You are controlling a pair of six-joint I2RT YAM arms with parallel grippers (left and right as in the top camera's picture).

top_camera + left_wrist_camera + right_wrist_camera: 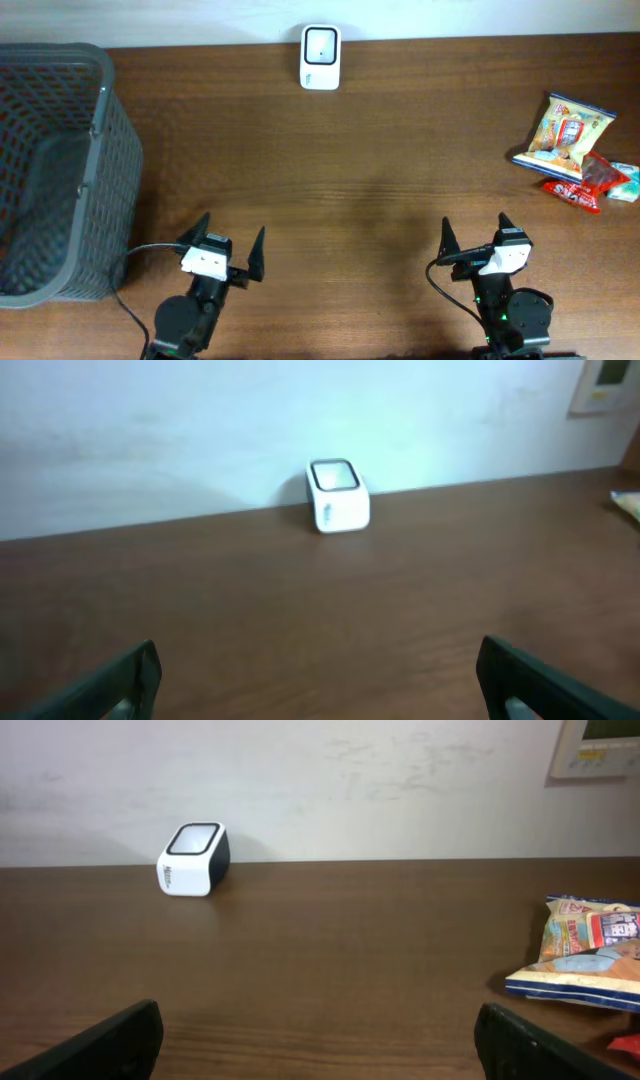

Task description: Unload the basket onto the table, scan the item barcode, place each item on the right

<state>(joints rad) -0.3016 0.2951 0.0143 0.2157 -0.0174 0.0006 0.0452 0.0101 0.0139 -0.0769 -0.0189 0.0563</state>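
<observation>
A white barcode scanner (320, 57) with a pale, dark-framed window stands at the table's far edge; it also shows as the scanner (338, 494) and the scanner (193, 859) in the wrist views. A yellow-and-blue snack packet (565, 134) lies at the right, also in the right wrist view as the packet (582, 954), with a red packet (588, 184) beside it. My left gripper (227, 241) is open near the front edge, nothing between its fingers (120, 682). My right gripper (475, 233) is open too, its fingers (530, 1045) spread wide over bare wood.
A grey mesh basket (100, 140) takes up the left side of the table. A wall (320, 780) rises behind the scanner. A small light-green packet (627, 178) lies at the far right edge.
</observation>
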